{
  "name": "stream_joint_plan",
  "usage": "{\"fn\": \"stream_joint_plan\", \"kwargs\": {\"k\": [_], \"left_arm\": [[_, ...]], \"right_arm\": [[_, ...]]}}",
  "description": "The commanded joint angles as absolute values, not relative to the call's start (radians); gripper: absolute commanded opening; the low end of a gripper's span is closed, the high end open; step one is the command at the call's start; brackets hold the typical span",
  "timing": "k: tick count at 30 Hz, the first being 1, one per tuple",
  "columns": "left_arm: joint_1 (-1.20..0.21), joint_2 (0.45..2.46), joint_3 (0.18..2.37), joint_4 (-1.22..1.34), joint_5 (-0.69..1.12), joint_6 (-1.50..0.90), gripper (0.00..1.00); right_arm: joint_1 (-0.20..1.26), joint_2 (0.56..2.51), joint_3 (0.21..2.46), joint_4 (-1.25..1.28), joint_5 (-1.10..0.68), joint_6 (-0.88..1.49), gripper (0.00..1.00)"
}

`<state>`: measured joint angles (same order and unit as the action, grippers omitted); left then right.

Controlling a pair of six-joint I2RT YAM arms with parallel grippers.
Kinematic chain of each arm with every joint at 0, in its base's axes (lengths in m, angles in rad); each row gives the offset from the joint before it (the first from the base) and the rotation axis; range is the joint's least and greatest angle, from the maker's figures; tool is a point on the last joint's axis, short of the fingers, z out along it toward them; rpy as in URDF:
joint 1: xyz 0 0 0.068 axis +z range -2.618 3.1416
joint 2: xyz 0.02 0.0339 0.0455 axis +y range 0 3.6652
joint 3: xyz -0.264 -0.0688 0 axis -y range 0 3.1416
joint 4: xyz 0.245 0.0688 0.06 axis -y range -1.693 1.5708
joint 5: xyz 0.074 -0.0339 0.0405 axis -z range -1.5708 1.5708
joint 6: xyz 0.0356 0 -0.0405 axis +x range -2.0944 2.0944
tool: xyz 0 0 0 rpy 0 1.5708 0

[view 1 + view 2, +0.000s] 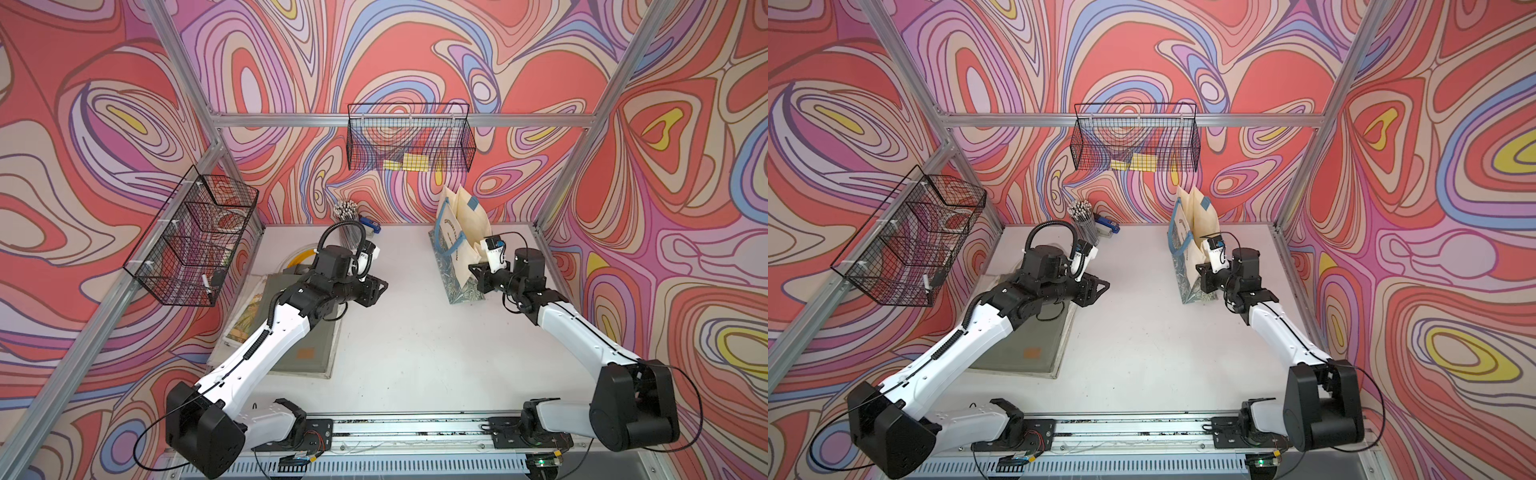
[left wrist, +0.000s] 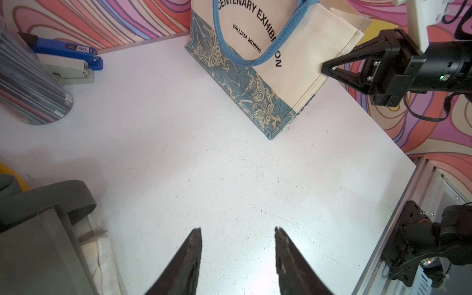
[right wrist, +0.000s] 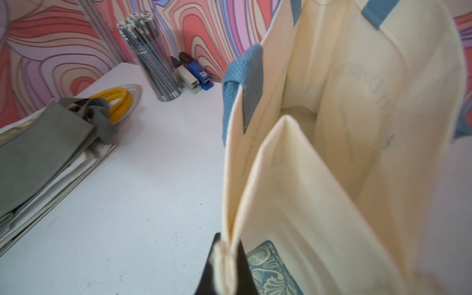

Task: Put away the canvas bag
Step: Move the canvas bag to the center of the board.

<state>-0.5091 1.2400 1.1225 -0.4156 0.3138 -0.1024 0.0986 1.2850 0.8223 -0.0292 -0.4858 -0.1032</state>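
While my left fingers (image 2: 189, 258) hang half-spread over the bench (image 1: 415, 332), gripping nothing, pencils (image 3: 136, 21) fill the clear cup (image 3: 166, 84), yellow notes (image 1: 415, 161) sit in the back-wall wire basket (image 1: 457, 141), and the canvas bag (image 1: 457, 237) stands upright, mouth open, at the bench's far right, my right fingers (image 3: 207, 265) pinched on its corner seam.

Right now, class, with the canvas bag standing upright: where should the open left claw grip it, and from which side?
Probably the printed panel's top rim on the canvas bag, from above. The mouth gapes, so that thin edge stands free; the right claw pinches one side seam.
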Motion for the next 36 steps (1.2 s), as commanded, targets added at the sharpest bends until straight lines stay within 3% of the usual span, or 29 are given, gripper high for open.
{"fn": "stream_joint_plan", "kwargs": {"k": [1, 11, 15, 21, 27, 33, 36], "left_arm": [[-0.542, 1.207, 1.169, -0.432, 0.288, 0.016, 0.49], [-0.635, 1.146, 1.204, -0.472, 0.302, 0.287, 0.48], [-0.674, 1.134, 1.2, -0.485, 0.292, 0.362, 0.48], [-0.694, 1.141, 1.197, -0.478, 0.291, 0.404, 0.48], [-0.698, 1.195, 1.236, -0.472, 0.318, 0.475, 0.49], [-0.698, 1.242, 1.282, -0.448, 0.346, 0.506, 0.5], [-0.698, 1.252, 1.295, -0.444, 0.353, 0.516, 0.5]], "right_arm": [[0.098, 1.195, 0.78, -0.028, -0.713, -0.149, 0.0], [0.173, 1.033, 0.701, -0.123, -0.91, -0.216, 0.0], [0.239, 1.013, 0.684, -0.178, -0.842, -0.241, 0.0], [0.297, 0.945, 0.603, -0.091, -0.624, -0.069, 0.0], [0.301, 0.891, 0.549, -0.041, -0.472, 0.061, 0.32], [0.304, 0.877, 0.434, 0.143, -0.414, 0.179, 0.53], [0.309, 0.844, 0.391, 0.189, -0.393, 0.173, 0.57]]}}
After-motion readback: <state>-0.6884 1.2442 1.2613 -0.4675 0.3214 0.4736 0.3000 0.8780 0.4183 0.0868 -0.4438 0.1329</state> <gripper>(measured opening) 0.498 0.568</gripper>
